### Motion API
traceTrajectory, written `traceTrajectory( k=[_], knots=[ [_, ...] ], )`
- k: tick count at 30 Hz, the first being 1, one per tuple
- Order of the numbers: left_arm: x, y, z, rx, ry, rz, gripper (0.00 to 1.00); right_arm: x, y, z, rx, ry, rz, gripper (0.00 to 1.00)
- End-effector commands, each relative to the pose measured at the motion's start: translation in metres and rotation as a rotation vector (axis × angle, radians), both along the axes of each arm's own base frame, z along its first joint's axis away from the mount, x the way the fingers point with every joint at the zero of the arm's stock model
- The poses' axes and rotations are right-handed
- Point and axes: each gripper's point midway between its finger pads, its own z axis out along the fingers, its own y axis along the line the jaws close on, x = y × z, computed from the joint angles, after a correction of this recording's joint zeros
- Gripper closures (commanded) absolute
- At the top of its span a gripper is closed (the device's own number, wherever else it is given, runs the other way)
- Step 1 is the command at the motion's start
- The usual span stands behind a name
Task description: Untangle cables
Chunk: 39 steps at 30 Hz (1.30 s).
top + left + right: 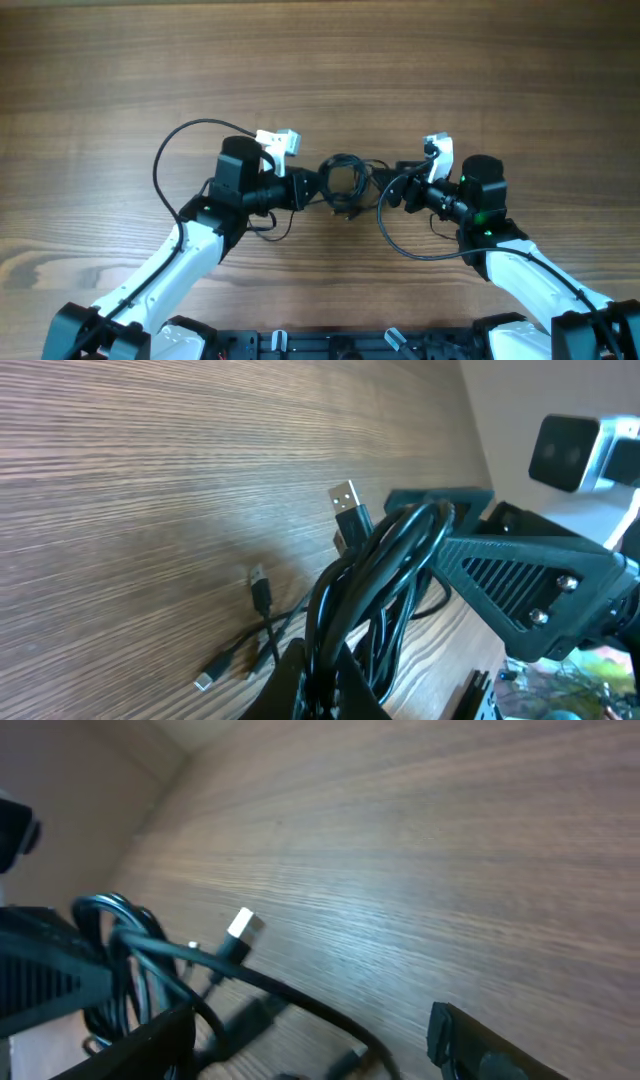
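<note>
Wooden surface: we record the left hand clamped shut on the tangled black cables, bunched at its three o'clock. Beyond them, the right hand stands open, one strand between its fingers.

robot lab bench: wood-grain table with white left arm and right arm

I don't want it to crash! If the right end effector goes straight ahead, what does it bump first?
Likely the cables: the right end effector points at the clump, a strand crossing between its open fingers; depth is unclear.
</note>
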Motion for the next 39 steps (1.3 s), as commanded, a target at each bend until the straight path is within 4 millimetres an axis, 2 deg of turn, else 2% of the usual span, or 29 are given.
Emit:
traceTrajectory(
  k=[1, 4, 8, 15, 18, 20, 31, 34, 35, 36, 39],
  knots=[
    [0.002, 0.0, 0.006, -0.018, -0.021, -0.022, 0.96, 0.005, -0.003, 0.001, -0.014, -0.009, -0.026, 0.21],
    [-0.002, -0.004, 0.009, -0.043, -0.017, -0.052, 0.96, 0.003, 0.0, 0.002, -0.002, -0.01, -0.004, 0.2],
    [-0.003, -0.005, 0.009, -0.042, -0.017, -0.054, 0.96, -0.008, 0.015, 0.014, 0.06, -0.03, 0.103, 0.18],
    [-0.003, -0.005, 0.009, -0.042, -0.017, -0.054, 0.96, -0.007, 0.014, 0.013, 0.055, -0.029, 0.095, 0.19],
    [-0.003, -0.005, 0.009, -0.043, -0.016, -0.055, 0.96, 0.0, 0.003, 0.004, 0.01, -0.009, 0.02, 0.19],
    [-0.005, -0.007, 0.011, -0.054, -0.013, -0.07, 0.96, 0.004, -0.003, -0.001, -0.013, 0.0, -0.02, 0.18],
    [-0.025, -0.025, 0.017, -0.102, 0.002, -0.171, 0.96, 0.004, -0.002, 0.001, -0.009, -0.009, -0.02, 0.14],
    [-0.031, -0.031, 0.017, -0.104, 0.011, -0.192, 0.96, 0.014, -0.022, -0.011, -0.078, 0.018, -0.144, 0.14],
    [-0.032, -0.032, 0.017, -0.107, 0.014, -0.197, 0.96, 0.019, -0.04, -0.024, -0.108, 0.083, -0.271, 0.15],
    [-0.033, -0.032, 0.018, -0.109, 0.015, -0.199, 0.96, 0.02, -0.062, -0.038, -0.131, 0.162, -0.422, 0.11],
    [-0.029, -0.028, 0.021, -0.112, 0.006, -0.184, 0.96, 0.013, -0.095, -0.058, -0.164, 0.277, -0.639, 0.05]
  ],
)
